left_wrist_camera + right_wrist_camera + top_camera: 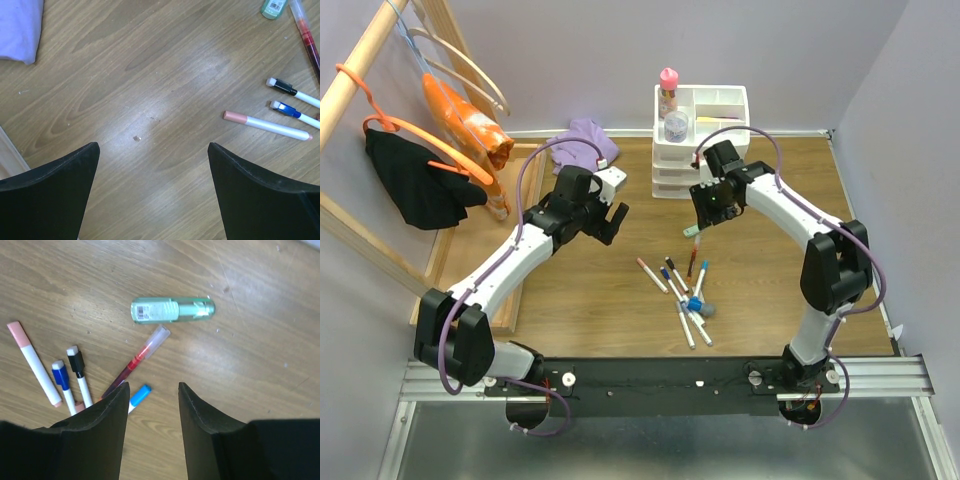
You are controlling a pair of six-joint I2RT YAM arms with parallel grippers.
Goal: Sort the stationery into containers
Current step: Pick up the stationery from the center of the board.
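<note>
**Top external view.** White three-drawer unit (685,165) at the far side of the table (580,300). Its divided top tray (722,98) holds a pink-capped glue bottle (668,85) upright at the left rear. A grey jar (676,126) sits in the compartment in front of the bottle. Purple cloth (586,140) lies left of the unit. Loose markers (682,290) are fanned on the wood between the arms. Mint highlighter (692,232) lies on the table just below the right gripper (700,215). Left gripper (610,222) hangs left of the markers, apart from them.

**Left wrist view.** Left gripper (155,200) has its jaws spread wide over bare wood, holding nothing. Purple cloth (17,27) is at the upper left corner. At the right lie a pink-capped marker (265,125), a blue-capped marker (295,112) and a black-capped marker (290,90). A red pen (307,40) and the end of the mint highlighter (274,7) are at the top right.

**Right wrist view.** Right gripper (152,390) has its jaws parted with nothing between them. Mint highlighter (172,310) lies flat on the table ahead of the fingertips, untouched. Red pen (137,362) slants towards the left finger, and a light-blue-capped marker (139,396) is beside that finger. Pink-capped marker (35,362), blue-capped marker (62,382) and black-capped marker (79,370) lie at the left
</note>
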